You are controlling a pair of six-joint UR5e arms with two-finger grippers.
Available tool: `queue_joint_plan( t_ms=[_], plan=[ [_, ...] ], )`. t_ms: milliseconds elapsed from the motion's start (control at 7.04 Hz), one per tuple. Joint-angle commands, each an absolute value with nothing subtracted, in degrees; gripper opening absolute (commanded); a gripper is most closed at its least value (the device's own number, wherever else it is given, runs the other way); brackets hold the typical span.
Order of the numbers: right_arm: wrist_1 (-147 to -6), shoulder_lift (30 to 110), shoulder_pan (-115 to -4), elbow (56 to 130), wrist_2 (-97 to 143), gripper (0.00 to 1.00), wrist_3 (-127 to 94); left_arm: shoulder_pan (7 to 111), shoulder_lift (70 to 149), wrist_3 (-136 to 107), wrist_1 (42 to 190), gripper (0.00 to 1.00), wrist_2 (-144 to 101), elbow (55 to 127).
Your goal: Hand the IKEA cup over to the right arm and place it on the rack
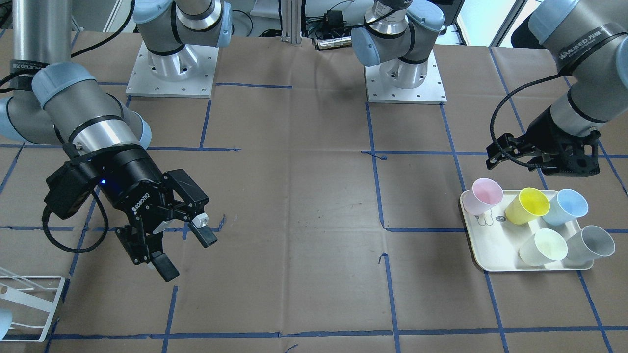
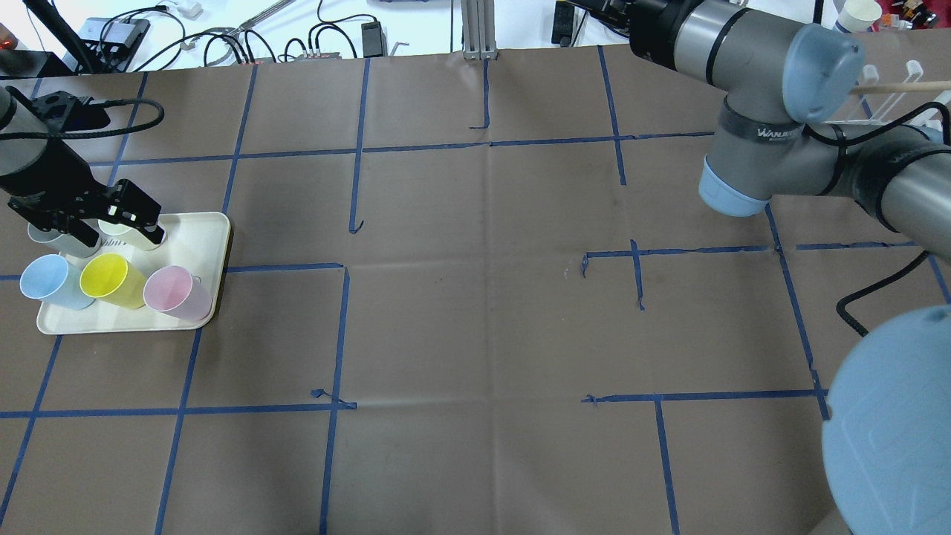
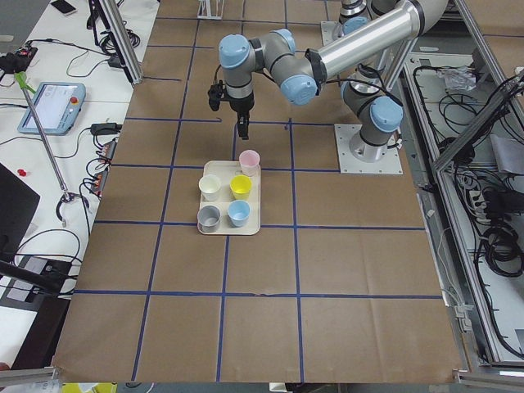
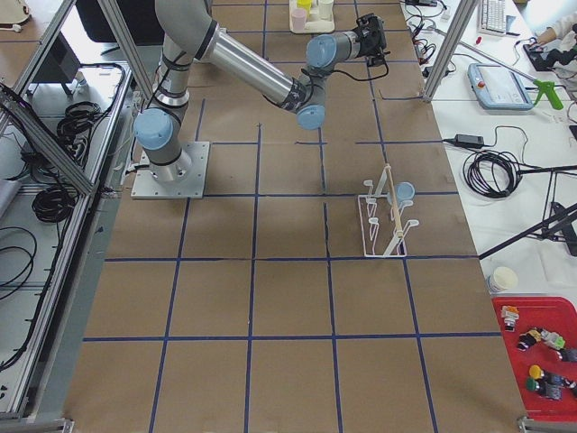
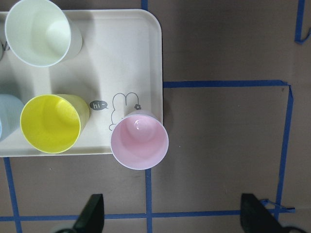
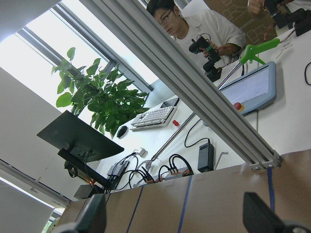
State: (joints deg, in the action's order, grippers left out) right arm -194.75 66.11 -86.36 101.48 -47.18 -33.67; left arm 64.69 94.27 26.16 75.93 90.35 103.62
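Left wrist-mounted view: I am holding the left gripper (image 5: 172,214) wide open near the pale pink plastic cup (image 5: 139,140), probably to grasp it; the right gripper (image 1: 189,254) is hanging open and empty.

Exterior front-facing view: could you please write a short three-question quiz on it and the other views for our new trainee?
1. How many plastic cups stand on the cream rectangular tray? A three, B five, C seven.
2. True or false: the left gripper has its fingers open and holds nothing.
3. Fill in: the white thin-wire rack carries one pale ___ cup.
Key: 1 B; 2 true; 3 blue.
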Motion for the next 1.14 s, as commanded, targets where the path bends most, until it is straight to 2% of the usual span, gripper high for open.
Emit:
queue_joint_plan(
  t_ms=[0, 426, 994],
  plan=[
    [-195.72, 66.01, -88.85, 101.42, -46.85, 1.00, -44.84, 64.69, 95.09, 26.28, 67.44, 0.99, 90.26, 109.93],
    [-197.75, 65.92, -89.82, 101.43, -46.76, 1.00, -58.85, 64.69, 97.11, 26.10, 66.80, 0.99, 90.26, 110.57],
    [-199.67, 65.92, -90.00, 101.43, -46.76, 1.00, -67.11, 64.69, 101.41, 26.02, 66.80, 0.98, 90.18, 110.74]
  ],
)
